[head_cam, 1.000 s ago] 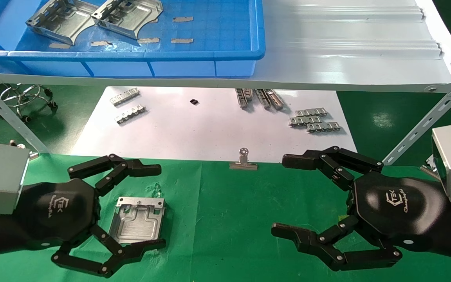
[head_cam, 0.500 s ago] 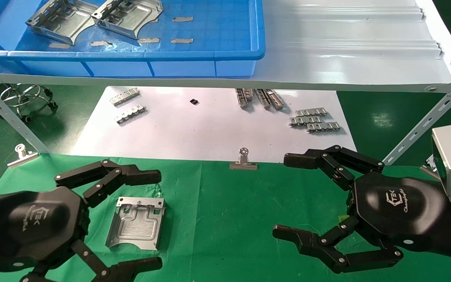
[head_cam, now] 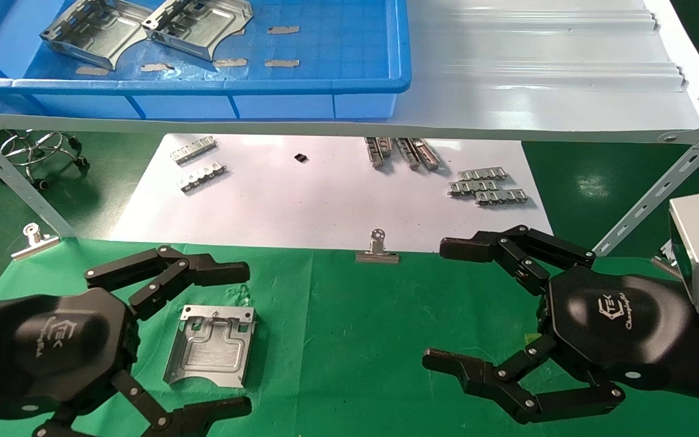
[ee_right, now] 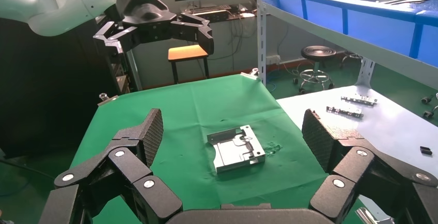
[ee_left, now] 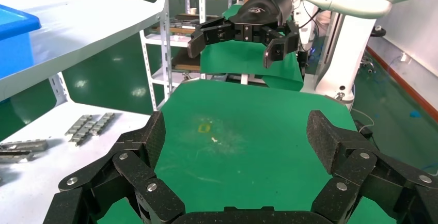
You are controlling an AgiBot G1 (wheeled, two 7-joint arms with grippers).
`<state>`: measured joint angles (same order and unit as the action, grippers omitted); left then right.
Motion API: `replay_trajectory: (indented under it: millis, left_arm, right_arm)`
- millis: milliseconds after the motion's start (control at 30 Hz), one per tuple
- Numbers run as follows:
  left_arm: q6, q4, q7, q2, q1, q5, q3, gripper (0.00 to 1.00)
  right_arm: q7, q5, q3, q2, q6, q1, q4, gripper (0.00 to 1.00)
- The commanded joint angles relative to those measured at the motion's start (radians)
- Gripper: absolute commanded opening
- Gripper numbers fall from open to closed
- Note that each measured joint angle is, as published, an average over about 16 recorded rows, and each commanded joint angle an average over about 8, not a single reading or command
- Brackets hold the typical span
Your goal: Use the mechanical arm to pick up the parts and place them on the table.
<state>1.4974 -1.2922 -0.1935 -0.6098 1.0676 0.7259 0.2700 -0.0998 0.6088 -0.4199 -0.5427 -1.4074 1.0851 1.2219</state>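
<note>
- A white metal shelf [head_cam: 543, 73] runs across the top of the head view on perforated grey angle struts [head_cam: 659, 188].
- The floor [head_cam: 604, 182] is glossy dark green and throws back ceiling light.
- A chrome stool base on castors [head_cam: 43, 152] stands at the left under the shelf.
- A black round stool [ee_right: 317, 53] and an orange-topped stool [ee_right: 187, 53] sit farther back.
- A white rack [ee_left: 170, 33] holds clutter.

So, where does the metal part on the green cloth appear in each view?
Head view: part lies flat on the green table, between the open left claw's fingers.
Left wrist view: not visible.
Right wrist view: part mid-cloth.
Shared landmark: the green table.
</note>
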Motion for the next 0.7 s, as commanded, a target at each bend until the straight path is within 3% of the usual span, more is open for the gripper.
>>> replay_trajectory:
  millis: [33,700]
  left_arm:
    - [0.000,0.002,0.002,0.000,0.001,0.001,0.002,1.00]
    - [-0.001,0.008,0.006,-0.001,0.006,0.004,0.009,1.00]
  right_arm:
    - [0.000,0.000,0.000,0.000,0.000,0.000,0.000,1.00]
    - [0.000,0.000,0.000,0.000,0.000,0.000,0.000,1.00]
